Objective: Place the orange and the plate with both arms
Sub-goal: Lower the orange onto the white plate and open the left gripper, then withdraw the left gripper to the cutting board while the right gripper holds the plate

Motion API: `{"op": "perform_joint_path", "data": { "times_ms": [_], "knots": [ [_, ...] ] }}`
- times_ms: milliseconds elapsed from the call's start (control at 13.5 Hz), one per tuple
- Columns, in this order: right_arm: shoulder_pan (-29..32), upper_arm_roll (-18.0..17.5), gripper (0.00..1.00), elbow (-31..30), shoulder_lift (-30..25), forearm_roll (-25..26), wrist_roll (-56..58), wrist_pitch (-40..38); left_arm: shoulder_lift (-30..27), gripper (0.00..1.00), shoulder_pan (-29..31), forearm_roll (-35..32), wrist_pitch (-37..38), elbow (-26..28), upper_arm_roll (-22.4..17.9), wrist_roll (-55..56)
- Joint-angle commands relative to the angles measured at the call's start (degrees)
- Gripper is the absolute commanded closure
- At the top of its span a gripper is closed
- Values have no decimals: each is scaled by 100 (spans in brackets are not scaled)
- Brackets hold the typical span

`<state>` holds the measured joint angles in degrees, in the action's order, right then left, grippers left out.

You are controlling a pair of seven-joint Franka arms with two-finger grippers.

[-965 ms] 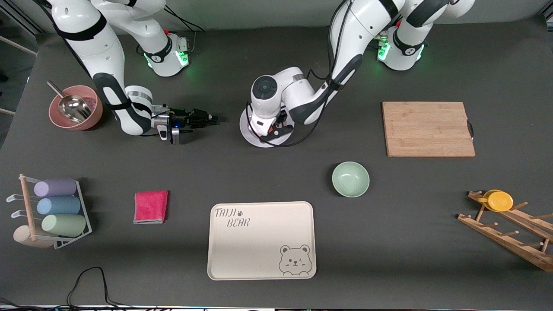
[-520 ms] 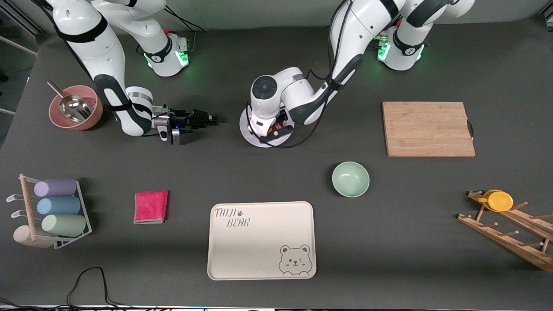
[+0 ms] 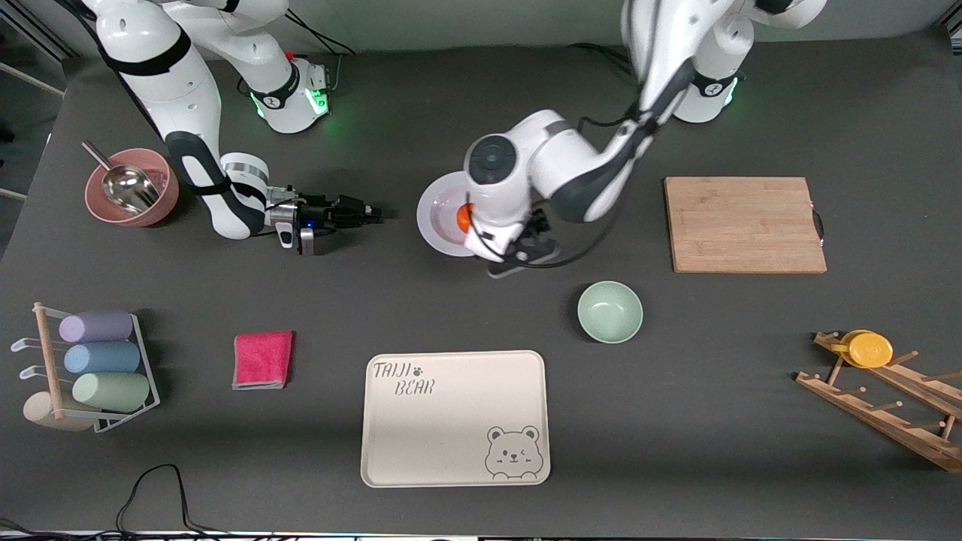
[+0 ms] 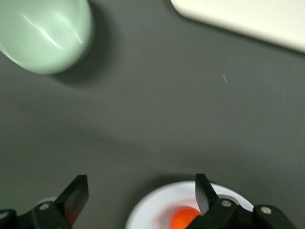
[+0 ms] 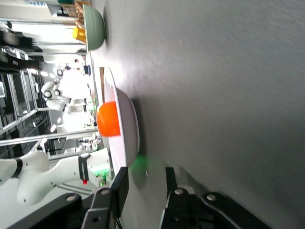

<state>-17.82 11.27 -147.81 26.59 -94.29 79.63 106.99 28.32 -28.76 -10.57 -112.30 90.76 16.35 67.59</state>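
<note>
Front view: the mint-green bowl (image 3: 609, 311) sits nearer the camera than the plate (image 3: 440, 218), which carries the orange (image 3: 464, 218). Left gripper (image 3: 526, 252), fingers spread wide and empty, hangs beside the plate. Right gripper (image 3: 373, 213), fingers partly closed on nothing, points at the plate's rim.

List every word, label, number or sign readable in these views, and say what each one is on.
"TAIJI" with a paw-print mark: top line on the cream tray, in the corner diagonally across from its winking bear drawing.
"BEAR": second line, directly under it on that tray.
Nothing else is readable: no lettering shows on the plate, the green bowl, the cutting board or the arms.
</note>
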Motion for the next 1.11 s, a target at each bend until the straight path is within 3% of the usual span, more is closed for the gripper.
{"op": "perform_joint_path", "data": {
  "times_ms": [0,148,371,520,742,817,891,1039],
  "knots": [
    [-484,-28,62,278,258,-597,71,-20,-695,0,755,126,636,135,-17,-1234],
    [-739,-37,62,392,338,-906,71,-20,-863,0,1239,318,1147,-14,-139,-2219],
    [-1135,-107,62,507,382,-1397,44,-12,-1302,0,1294,764,1228,134,-1156,-3677],
    [-1197,-177,62,629,461,-1469,53,41,-1635,0,1276,1153,1236,318,-1799,-4470],
    [-1277,-256,62,727,514,-1487,53,59,-1935,0,1373,1163,1534,407,-2284,-5184],
    [-1277,-274,68,736,531,-1487,53,59,-2040,0,1382,1145,1596,442,-2459,-5403],
    [-1277,-283,87,744,531,-1487,53,59,-2146,0,1373,1145,1675,468,-2678,-5649],
    [-1277,-283,100,762,531,-1487,53,59,-2304,0,1617,1093,1860,460,-2716,-5801]
  ]
}}
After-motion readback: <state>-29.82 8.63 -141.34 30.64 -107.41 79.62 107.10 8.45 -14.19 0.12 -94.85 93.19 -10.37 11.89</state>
